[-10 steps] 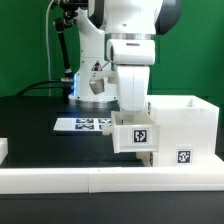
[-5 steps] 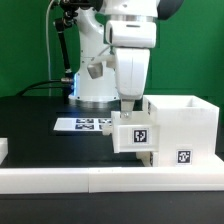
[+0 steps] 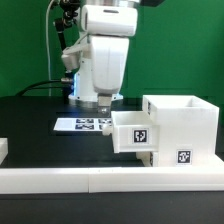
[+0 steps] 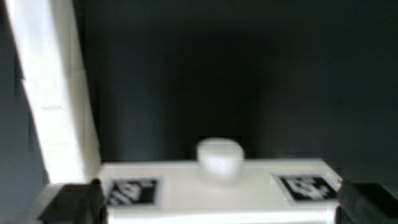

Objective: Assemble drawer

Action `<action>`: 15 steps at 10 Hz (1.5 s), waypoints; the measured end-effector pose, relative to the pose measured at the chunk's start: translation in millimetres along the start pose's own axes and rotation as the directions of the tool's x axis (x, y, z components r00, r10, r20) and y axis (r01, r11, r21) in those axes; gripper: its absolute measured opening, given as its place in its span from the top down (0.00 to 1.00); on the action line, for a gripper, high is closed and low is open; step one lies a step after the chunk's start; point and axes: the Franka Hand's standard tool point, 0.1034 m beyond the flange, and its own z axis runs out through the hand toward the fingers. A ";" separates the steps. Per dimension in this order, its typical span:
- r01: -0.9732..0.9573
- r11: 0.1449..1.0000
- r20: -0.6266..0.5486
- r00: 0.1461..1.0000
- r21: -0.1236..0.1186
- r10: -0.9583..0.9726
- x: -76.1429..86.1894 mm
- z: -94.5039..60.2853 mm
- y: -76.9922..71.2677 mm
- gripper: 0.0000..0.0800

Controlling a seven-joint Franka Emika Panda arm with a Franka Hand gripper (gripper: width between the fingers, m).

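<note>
The white drawer box [image 3: 186,122] stands on the exterior view's right. The smaller drawer [image 3: 134,132], with a marker tag on its front, sticks partly out of the box's left side. My gripper [image 3: 105,101] hangs above and to the left of the drawer, clear of it, open and empty. In the wrist view, the drawer's front panel [image 4: 178,178] shows a round white knob [image 4: 217,158] between two tags. My gripper [image 4: 222,206] shows there only as dark fingertips [image 4: 71,205] at the two lower corners, spread wide apart.
The marker board [image 3: 82,124] lies on the black table behind the drawer, under my arm. A white ledge [image 3: 90,180] runs along the table's front edge. A small white part [image 3: 3,150] sits at the far left. A white wall [image 4: 45,90] runs along one side of the wrist view.
My arm has moved up and toward the exterior view's left, away from the drawer. The drawer and box stay in place.
</note>
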 end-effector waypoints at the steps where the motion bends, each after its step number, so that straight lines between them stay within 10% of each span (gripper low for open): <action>1: 0.001 1.000 -0.001 1.000 0.001 -0.001 0.0 2.7 2.0 0.19; 15: 0.019 1.000 -0.241 0.970 0.014 -0.015 -10.0 26.9 3.1 0.19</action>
